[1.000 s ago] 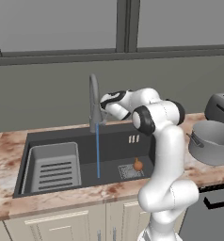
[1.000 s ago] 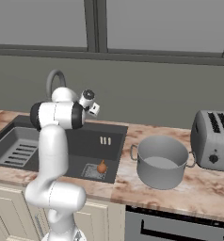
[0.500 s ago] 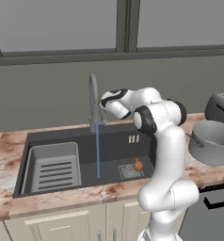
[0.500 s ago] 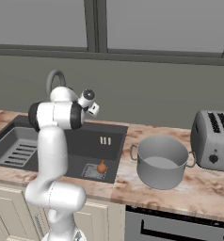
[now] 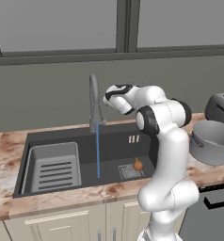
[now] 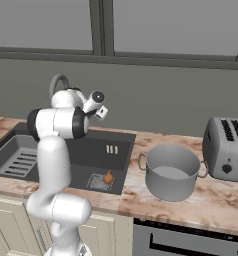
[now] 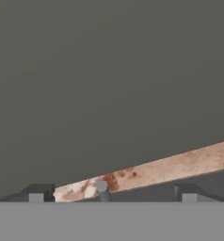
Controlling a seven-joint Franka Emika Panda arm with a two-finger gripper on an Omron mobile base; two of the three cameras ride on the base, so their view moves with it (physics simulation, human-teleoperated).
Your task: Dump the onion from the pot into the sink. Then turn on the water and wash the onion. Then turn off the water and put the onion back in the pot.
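Onion [image 5: 138, 164] sits on the drain grate in the sink [image 5: 114, 141], right of the water stream [image 5: 98, 150], so it may not get rinsed. Pot [image 6: 172, 171] stands empty on the counter [image 6: 201, 195]. Pincer [image 5: 107, 99] hovers by the faucet [image 5: 93, 103]; open or clenched, can't tell. Risk: it slips off the handle and the water keeps running.
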